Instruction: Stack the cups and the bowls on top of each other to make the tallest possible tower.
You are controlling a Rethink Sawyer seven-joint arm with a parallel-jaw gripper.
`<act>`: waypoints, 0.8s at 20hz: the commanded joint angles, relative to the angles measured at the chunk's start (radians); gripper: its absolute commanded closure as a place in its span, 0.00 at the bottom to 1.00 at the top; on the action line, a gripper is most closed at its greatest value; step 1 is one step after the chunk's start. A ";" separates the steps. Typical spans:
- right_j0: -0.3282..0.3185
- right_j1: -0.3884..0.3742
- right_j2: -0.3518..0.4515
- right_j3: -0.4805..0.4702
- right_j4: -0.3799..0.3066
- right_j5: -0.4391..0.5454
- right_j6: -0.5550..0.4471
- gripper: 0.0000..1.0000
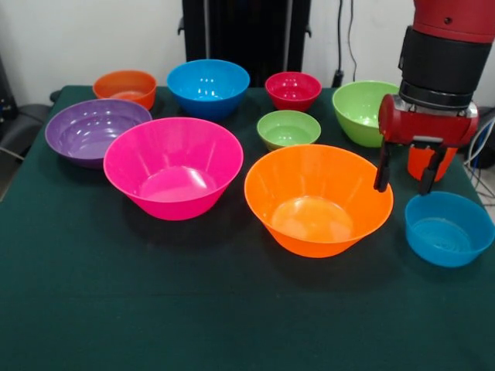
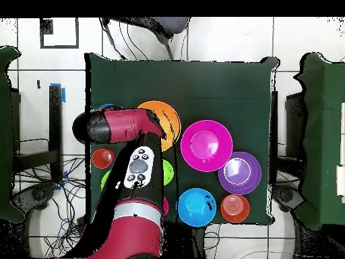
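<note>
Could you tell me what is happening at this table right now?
The Sawyer arm hangs over the table's edge with its gripper open and empty, fingers spread, just above the gap between the large orange bowl and a small blue bowl. The orange-red cup stands behind it. All bowls, including the large pink bowl, sit rim up and separate; no tower has been started.

You get even, bright overhead light: soft short shadows on the tabletop beneath each bowl, pale glare inside the pink bowl. Front view sharp throughout.
</note>
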 commanded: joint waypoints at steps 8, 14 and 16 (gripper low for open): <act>0.000 0.095 0.114 0.069 -0.063 -0.094 0.056 0.00; 0.007 0.098 0.105 0.080 -0.063 -0.113 0.065 0.00; 0.007 0.096 0.104 0.081 -0.063 -0.108 0.061 0.00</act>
